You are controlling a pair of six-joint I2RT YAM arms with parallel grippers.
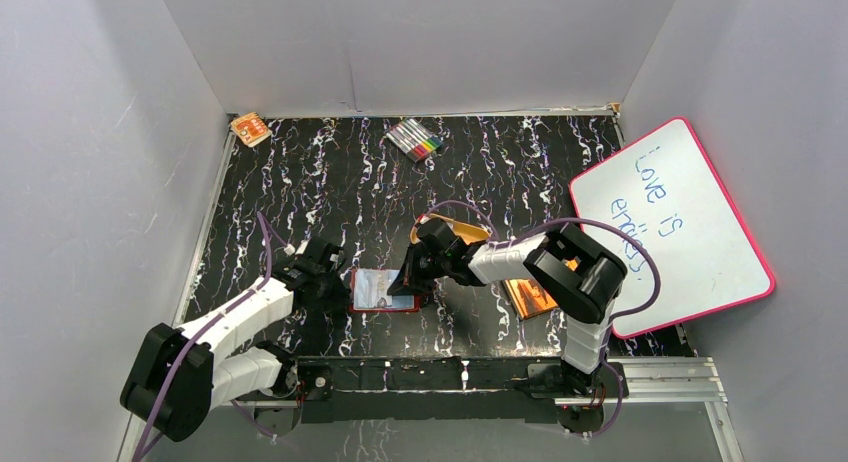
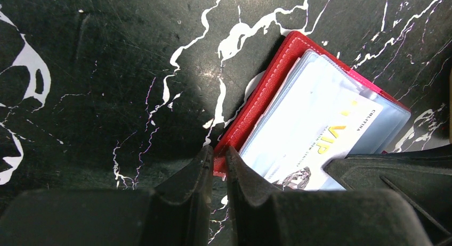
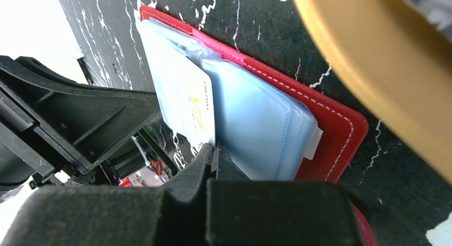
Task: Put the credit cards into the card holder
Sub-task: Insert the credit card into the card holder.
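The red card holder [image 1: 385,290] lies open on the black marbled table, its pale-blue clear sleeves [image 3: 261,123] facing up. My left gripper [image 2: 217,156] is shut on the near corner of its red cover [image 2: 261,102]. A white credit card [image 2: 314,145] with gold lettering lies partly inside a sleeve. My right gripper [image 3: 214,149] is shut on that card's near edge [image 3: 192,102]. In the top view the left gripper [image 1: 340,285] is at the holder's left side and the right gripper [image 1: 408,280] at its right side.
An orange oval tray [image 1: 455,227] sits just behind the right gripper, and its rim [image 3: 373,59] fills the right wrist view's upper right. An orange-brown book [image 1: 530,294] lies under the right arm. A whiteboard [image 1: 672,227] leans at right. Markers [image 1: 415,139] lie at the back.
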